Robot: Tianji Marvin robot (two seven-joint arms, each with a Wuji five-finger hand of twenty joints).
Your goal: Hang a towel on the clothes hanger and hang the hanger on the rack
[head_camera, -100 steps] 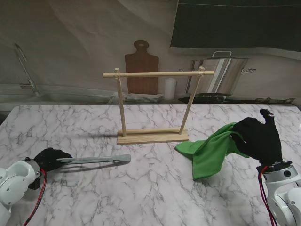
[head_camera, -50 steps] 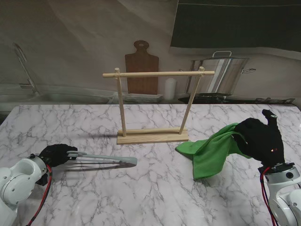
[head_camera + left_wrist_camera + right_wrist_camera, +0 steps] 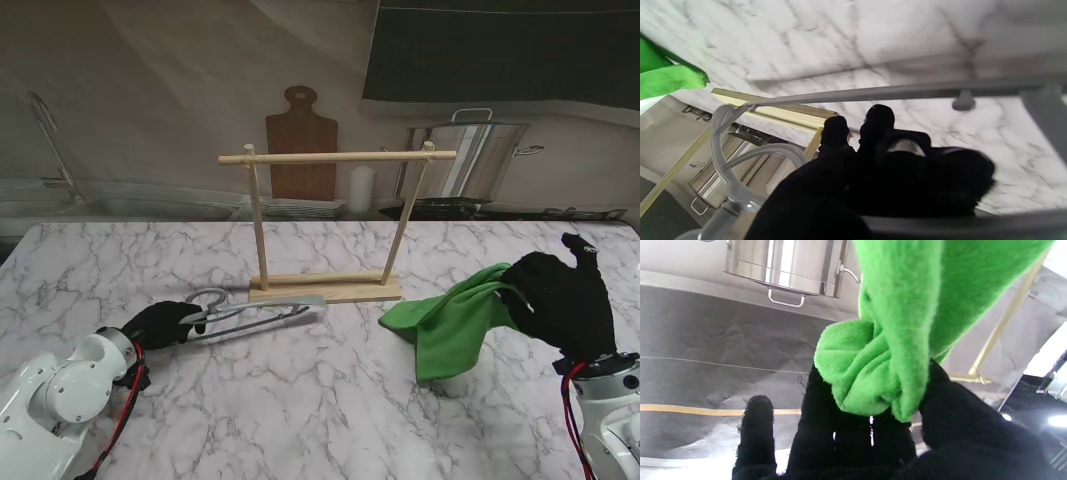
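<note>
My left hand [image 3: 162,324], in a black glove, is shut on the grey clothes hanger [image 3: 262,313] near its hook and holds it lifted off the marble, its bar pointing right toward the rack base. The left wrist view shows the hanger [image 3: 873,93] and my gloved left hand [image 3: 880,166] wrapped around it. My right hand [image 3: 558,300] is shut on the green towel [image 3: 450,322], which hangs clear of the table at the right. In the right wrist view the towel [image 3: 887,340] is bunched in my right hand [image 3: 846,440]. The wooden rack [image 3: 330,220] stands mid-table, farther from me.
A marble table [image 3: 320,420] spans the view. Behind its far edge are a wooden cutting board [image 3: 300,140], a white bottle [image 3: 361,187] and a steel pot [image 3: 480,155], which also shows in the right wrist view [image 3: 783,266]. A faucet [image 3: 55,145] is at far left.
My left hand has carried the hanger up off the table and rightward, toward the rack base, turning it so its hook shows. My right hand with the towel has barely shifted.
</note>
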